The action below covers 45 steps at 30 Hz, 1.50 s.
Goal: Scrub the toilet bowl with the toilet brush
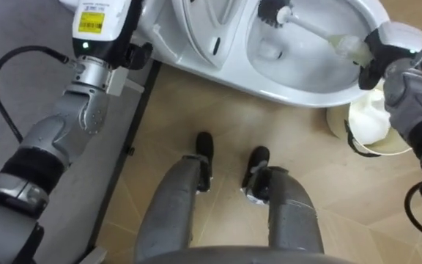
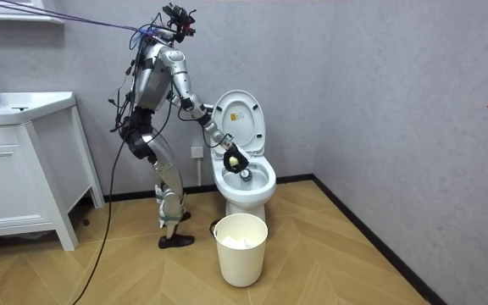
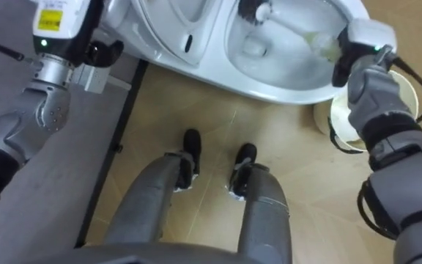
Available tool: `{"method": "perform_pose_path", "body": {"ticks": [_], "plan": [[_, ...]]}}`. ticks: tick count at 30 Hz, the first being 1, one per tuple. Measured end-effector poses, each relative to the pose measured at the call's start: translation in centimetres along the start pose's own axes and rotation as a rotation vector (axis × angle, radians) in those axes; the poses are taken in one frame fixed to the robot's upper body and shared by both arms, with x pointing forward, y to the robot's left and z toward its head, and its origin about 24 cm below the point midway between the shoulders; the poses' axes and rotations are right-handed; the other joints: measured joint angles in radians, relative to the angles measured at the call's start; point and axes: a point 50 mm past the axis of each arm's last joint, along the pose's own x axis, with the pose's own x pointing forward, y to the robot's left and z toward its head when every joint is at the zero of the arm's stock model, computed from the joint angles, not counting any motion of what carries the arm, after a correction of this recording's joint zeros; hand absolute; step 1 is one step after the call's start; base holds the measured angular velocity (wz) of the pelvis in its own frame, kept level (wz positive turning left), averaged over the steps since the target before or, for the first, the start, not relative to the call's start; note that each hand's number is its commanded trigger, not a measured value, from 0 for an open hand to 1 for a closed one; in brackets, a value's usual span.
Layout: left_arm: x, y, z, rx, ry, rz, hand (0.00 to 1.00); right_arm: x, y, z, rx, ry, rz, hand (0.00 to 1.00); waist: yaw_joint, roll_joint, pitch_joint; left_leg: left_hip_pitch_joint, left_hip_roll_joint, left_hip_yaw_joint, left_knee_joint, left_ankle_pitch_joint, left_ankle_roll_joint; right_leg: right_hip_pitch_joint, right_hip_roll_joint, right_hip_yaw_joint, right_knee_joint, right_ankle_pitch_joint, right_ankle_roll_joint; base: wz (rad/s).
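Grey walls are closing in a small bathroom with a wood-patterned floor [image 2: 354, 254]. A cabinet [image 2: 15, 186] is standing at the room view's left, and a toilet [image 2: 244, 191] is sitting against the back wall with its lid [image 2: 237, 119] raised. The robot is standing on the floor right beside the toilet, on the room view's left of it. It is leaning forward over the bowl, with both feet planted close to the toilet's base. The right hand [image 1: 390, 44] is reaching over the near rim of the bowl, its fingers curling tightly round the pale handle of the brush [image 1: 273, 11]. The brush is slanting across the inside of the bowl, and its dark bristle head is lying high against the far inner wall, near the rim. The left hand [image 1: 97, 26] is hanging up by the raised lid, close to the wall. Its back is facing the camera and I cannot tell how its fingers are set. A bin [image 2: 242, 254] holding something white is standing on the floor just in front of the toilet. From the robot's head it is showing just beneath the right forearm.
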Motion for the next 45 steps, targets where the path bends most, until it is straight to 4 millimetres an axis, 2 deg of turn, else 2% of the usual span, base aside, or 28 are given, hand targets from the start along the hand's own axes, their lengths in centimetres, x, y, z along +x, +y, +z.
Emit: {"method": "perform_pose_path", "body": {"ticks": [6, 11, 14, 19, 22, 25, 27, 31, 33, 37, 39, 43, 45], "plan": [[0.2, 0.1, -0.3, 0.058, 0.023, 0.009, 0.00, 0.0, 0.4, -0.1, 0.112, 0.020, 0.023, 1.00, -0.029, -0.003, 0.0008, -0.009, -0.019, 0.004, 0.001, 0.010, 0.012, -0.022, -0.026, 0.006, 0.035, -0.011, 0.009, 0.07], [0.3, -0.1, -0.4, 0.075, 0.055, 0.006, 0.00, -0.1, 1.1, -1.3, 0.192, 0.090, 0.048, 1.00, -0.029, -0.003, 0.0008, -0.011, -0.019, 0.004, 0.001, 0.016, 0.020, -0.021, -0.034, -0.003, 0.035, -0.011, 0.014, 0.04], [0.3, -0.1, -0.5, 0.100, 0.060, 0.001, 0.00, -0.2, 1.5, -1.2, 0.183, 0.095, 0.056, 1.00, -0.029, -0.003, 0.0006, -0.012, -0.023, 0.002, 0.002, 0.016, 0.020, -0.021, -0.038, -0.006, 0.037, -0.010, 0.016, 0.01], [0.4, -0.1, -0.5, 0.133, 0.049, -0.012, 0.00, -0.2, 1.9, -1.2, 0.064, 0.082, 0.073, 1.00, -0.019, 0.001, -0.0003, -0.013, -0.022, -0.009, 0.007, 0.015, 0.021, -0.013, -0.037, -0.020, 0.033, -0.008, 0.015, 0.05], [0.8, -0.2, -0.5, 0.136, 0.049, -0.026, 0.00, -0.3, 2.2, -0.7, -0.112, 0.033, 0.094, 1.00, 0.003, 0.009, 0.0009, -0.014, -0.018, -0.012, 0.015, 0.011, 0.020, -0.010, -0.033, -0.022, 0.033, -0.007, 0.013, -0.01], [0.7, -0.4, -0.4, 0.134, 0.051, -0.055, 0.00, -0.7, 3.1, -0.8, -0.348, 0.004, 0.113, 1.00, 0.042, 0.038, 0.0003, -0.014, -0.011, -0.018, 0.032, -0.001, 0.016, 0.001, -0.022, -0.027, 0.027, -0.008, 0.012, -0.03], [0.1, -0.8, -0.6, 0.130, 0.063, -0.079, 0.00, -1.3, 3.6, -1.0, -0.427, -0.008, 0.113, 1.00, 0.058, 0.065, -0.0019, -0.017, -0.019, -0.026, 0.036, -0.003, 0.016, 0.002, -0.024, -0.034, 0.030, -0.013, 0.012, 0.07], [-0.8, -1.3, -0.8, 0.102, 0.081, -0.105, 0.00, -2.2, 4.7, -0.6, -0.461, -0.034, 0.126, 1.00, 0.053, 0.074, -0.0075, -0.003, -0.013, -0.027, 0.037, -0.011, 0.008, 0.019, -0.019, -0.035, 0.028, -0.019, 0.006, 0.01], [-1.1, -1.4, -1.0, 0.052, 0.119, -0.117, 0.00, -2.8, 5.0, 0.3, -0.473, -0.054, 0.144, 1.00, 0.028, 0.085, -0.0152, 0.005, -0.012, -0.031, 0.033, -0.012, 0.006, 0.035, -0.016, -0.046, 0.020, -0.023, 0.004, 0.08], [-1.6, -1.8, -1.3, -0.013, 0.167, -0.143, 0.00, -4.2, 5.7, 1.4, -0.473, -0.087, 0.186, 1.00, 0.015, 0.083, -0.0175, 0.044, -0.006, -0.030, 0.013, -0.015, -0.004, 0.071, -0.005, -0.040, -0.002, -0.024, 0.001, -0.04], [-2.4, -2.2, -1.6, -0.029, 0.195, -0.160, 0.00, -5.0, 6.2, 1.7, -0.487, -0.108, 0.215, 1.00, -0.004, 0.077, -0.0232, 0.066, -0.004, -0.027, 0.005, -0.018, -0.008, 0.092, -0.004, -0.041, -0.007, -0.029, -0.003, 0.00], [-3.3, -2.7, -1.8, -0.034, 0.205, -0.196, 0.00, -5.2, 6.3, 1.8, -0.530, -0.105, 0.258, 1.00, -0.013, 0.070, -0.0276, 0.112, 0.001, -0.028, -0.009, -0.021, -0.013, 0.141, 0.004, -0.048, -0.031, -0.031, -0.005, 0.00], [-4.4, -3.3, -1.9, -0.035, 0.216, -0.237, 0.00, -5.5, 7.3, 1.4, -0.541, -0.101, 0.305, 1.00, -0.013, 0.046, -0.0370, 0.164, -0.001, -0.024, -0.040, -0.019, -0.016, 0.188, 0.006, -0.046, -0.053, -0.031, -0.004, 0.00]]}}
